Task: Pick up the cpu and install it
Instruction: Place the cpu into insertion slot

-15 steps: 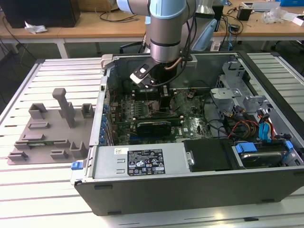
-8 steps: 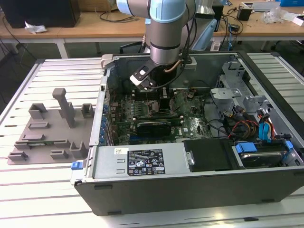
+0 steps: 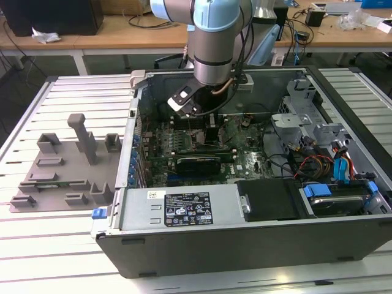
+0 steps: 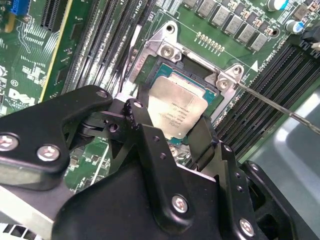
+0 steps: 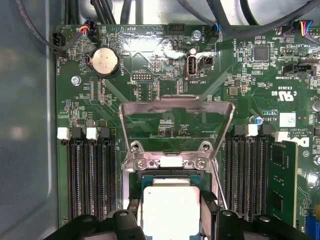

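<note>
Clasping the cpu [image 4: 177,112], gripper [image 4: 171,122] at open socket [image 4: 167,50]; faint print upward.

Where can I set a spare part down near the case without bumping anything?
Bare slatted white tabletop lies beyond the grey moulded plastic tray, on the exterior view's left, and nearer the camera below it. Inside the open grey computer case it is crowded: the tool grips the silvery square cpu at the metal-framed socket.

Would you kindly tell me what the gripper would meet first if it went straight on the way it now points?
The open metal-framed socket directly ahead. The gripper, jaws shut on the cpu, points straight at it. Whether the cpu already touches the socket is unclear.
</note>
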### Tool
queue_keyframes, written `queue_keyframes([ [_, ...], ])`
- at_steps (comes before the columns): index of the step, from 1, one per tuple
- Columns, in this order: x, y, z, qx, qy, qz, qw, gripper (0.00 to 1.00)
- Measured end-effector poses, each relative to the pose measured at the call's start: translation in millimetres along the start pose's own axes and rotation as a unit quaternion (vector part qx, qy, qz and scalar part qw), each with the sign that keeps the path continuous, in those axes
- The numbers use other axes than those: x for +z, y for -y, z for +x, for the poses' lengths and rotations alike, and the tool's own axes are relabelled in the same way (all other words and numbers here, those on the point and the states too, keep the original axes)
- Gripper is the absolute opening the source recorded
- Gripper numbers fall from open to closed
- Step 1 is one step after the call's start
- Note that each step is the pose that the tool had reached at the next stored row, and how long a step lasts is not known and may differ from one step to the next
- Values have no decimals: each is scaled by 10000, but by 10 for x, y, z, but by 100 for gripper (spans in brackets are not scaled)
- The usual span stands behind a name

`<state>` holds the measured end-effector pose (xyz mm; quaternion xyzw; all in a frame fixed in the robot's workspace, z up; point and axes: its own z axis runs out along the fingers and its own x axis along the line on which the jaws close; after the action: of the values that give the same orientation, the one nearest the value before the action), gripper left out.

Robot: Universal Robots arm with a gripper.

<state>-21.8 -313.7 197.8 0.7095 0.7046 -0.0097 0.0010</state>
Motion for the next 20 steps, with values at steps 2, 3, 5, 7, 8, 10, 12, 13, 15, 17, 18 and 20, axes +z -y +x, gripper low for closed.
queue_keyframes([
  [2,2,-1,0,1,0,0,10000,55],
  [3,6,-2,0,0,-1,0,10000,55],
  [5,11,-1,0,-1,1,1,10000,55],
  [7,13,-1,0,-2,1,0,10000,55],
  [8,14,-2,0,-23,1,-1,10000,55],
  [10,14,-2,0,-30,0,-1,10000,55],
  [12,14,-2,0,-30,0,-1,10000,55],
  [13,14,-2,0,-30,0,-1,10000,55],
  [15,15,-2,0,-30,0,-1,10000,55],
  [17,16,-2,1,-30,-3,-2,10000,61],
  [18,15,-2,1,-30,-1,-1,10000,61],
  [20,11,-1,0,-30,1,0,10000,68],
])
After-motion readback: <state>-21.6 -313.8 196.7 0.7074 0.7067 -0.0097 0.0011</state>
